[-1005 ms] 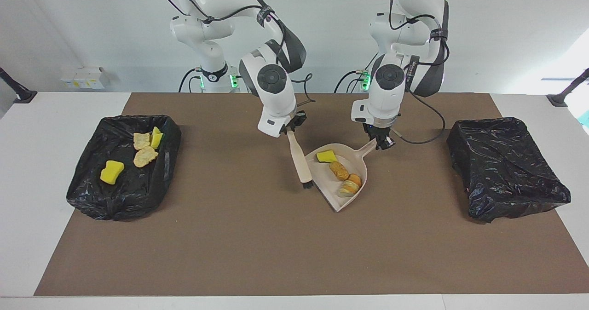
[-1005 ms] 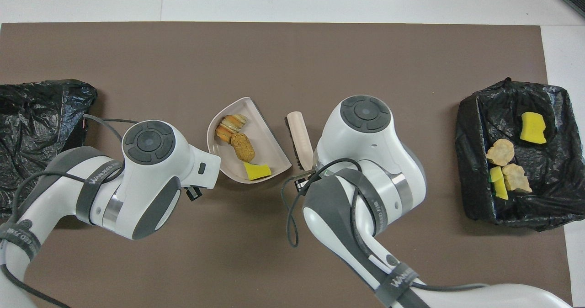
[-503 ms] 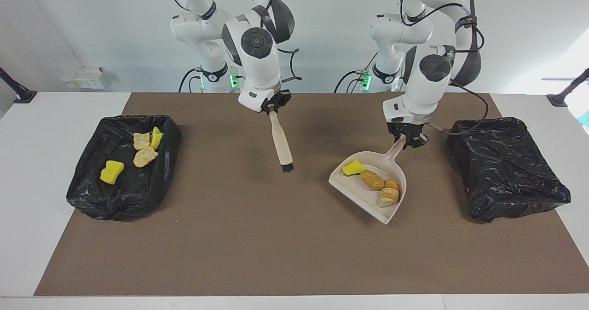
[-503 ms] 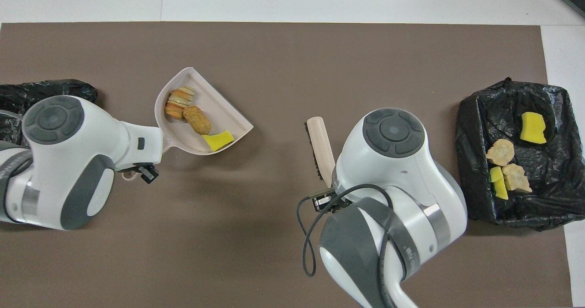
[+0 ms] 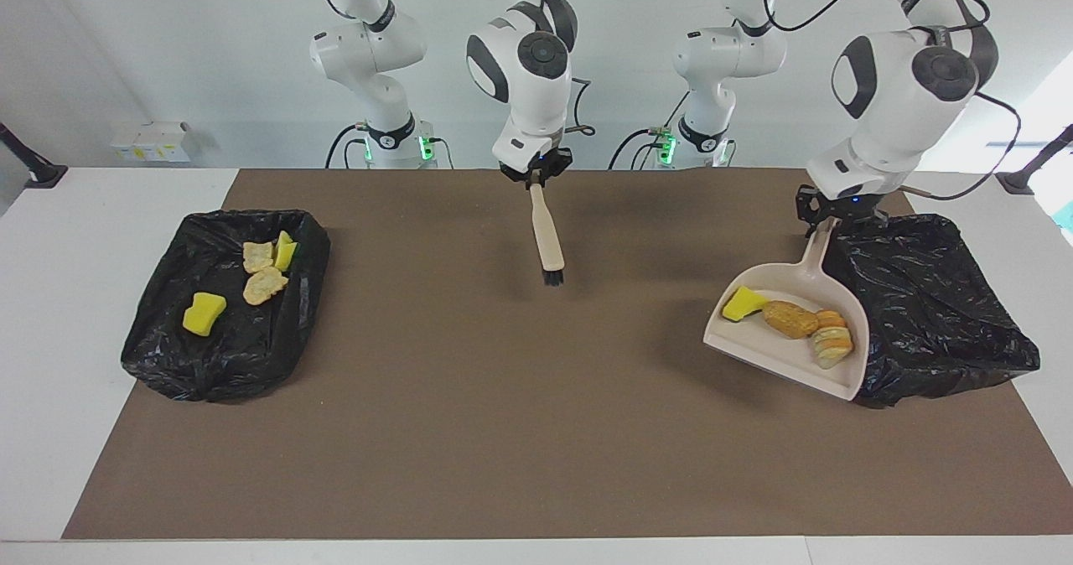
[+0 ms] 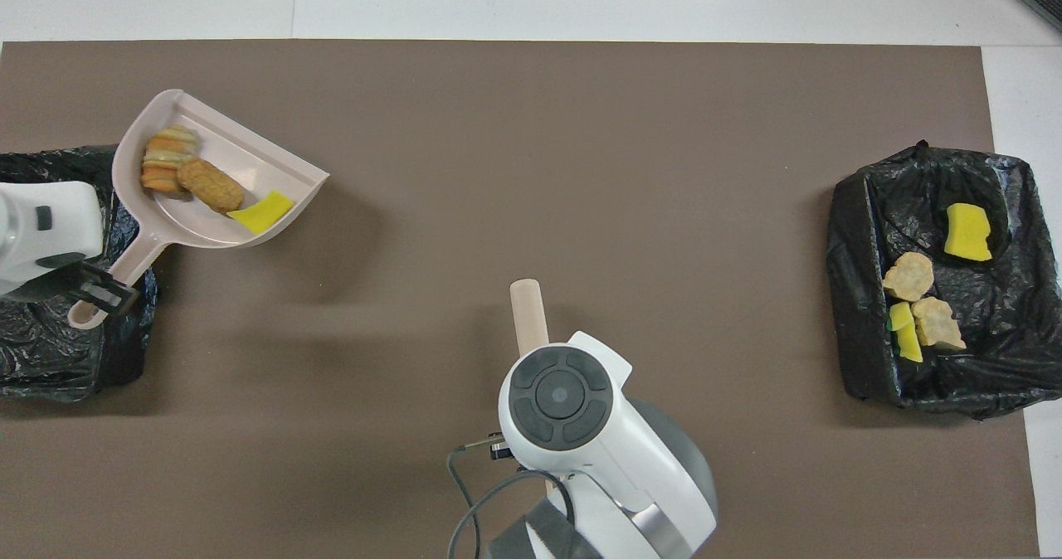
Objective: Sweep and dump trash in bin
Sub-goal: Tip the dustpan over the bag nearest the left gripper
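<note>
trash (image 5: 792,320): yellow, brown scraps | left claw (image 5: 830,220) grips dustpan (image 5: 759,343) | right claw (image 5: 535,178) grips brush (image 5: 547,238)

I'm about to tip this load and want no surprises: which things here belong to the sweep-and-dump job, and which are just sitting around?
In the job:
- left gripper holding the dustpan beside the bin
- three scraps in the pan
- right gripper holding the brush
- other bin, four scraps inside

Lying about:
- white box
- brown mat
</note>
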### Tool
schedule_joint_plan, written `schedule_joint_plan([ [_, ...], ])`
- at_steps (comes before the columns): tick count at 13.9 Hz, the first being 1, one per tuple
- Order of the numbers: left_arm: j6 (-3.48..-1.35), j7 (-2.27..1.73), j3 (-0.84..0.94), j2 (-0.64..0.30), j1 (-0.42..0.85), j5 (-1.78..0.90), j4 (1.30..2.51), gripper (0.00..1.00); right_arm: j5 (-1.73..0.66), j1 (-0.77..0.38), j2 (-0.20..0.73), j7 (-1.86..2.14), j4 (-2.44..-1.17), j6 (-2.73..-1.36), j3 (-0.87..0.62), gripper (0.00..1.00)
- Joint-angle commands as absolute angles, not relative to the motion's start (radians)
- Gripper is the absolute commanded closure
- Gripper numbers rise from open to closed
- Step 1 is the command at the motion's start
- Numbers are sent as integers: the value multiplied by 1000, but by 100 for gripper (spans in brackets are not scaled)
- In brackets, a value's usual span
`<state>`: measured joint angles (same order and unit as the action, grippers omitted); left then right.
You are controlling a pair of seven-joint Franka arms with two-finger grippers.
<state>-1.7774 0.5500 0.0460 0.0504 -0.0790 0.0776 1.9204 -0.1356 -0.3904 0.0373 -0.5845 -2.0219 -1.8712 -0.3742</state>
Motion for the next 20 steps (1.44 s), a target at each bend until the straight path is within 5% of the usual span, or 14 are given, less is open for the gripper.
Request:
schedule_joint_plan([
  [1,-1694,644,57,43,-208,54,1862,100,-140,-455,83,-707,-2037,-1948,-376,100],
  [4,-1687,842,55,40,-362,54,1838,100,-140,-514,165,-787,-2039,-2052,-376,100],
  [9,-1698,1031,38,40,-495,144,1824,100,-140,-532,178,-787,-2066,-2056,-376,100],
  [10,-1698,1035,37,38,-494,232,1816,100,-140,-534,178,-788,-2059,-2045,-376,79],
  [11,-1700,1035,37,31,-491,321,1803,100,-137,-534,179,-790,-2048,-2030,-374,1],
  [14,-1703,1075,37,-17,-494,449,1709,100,-137,-532,175,-792,-1994,-1974,-373,0],
  [20,-1750,1097,41,-35,-437,659,1717,100,-118,-450,132,-755,-1856,-1800,-368,0],
])
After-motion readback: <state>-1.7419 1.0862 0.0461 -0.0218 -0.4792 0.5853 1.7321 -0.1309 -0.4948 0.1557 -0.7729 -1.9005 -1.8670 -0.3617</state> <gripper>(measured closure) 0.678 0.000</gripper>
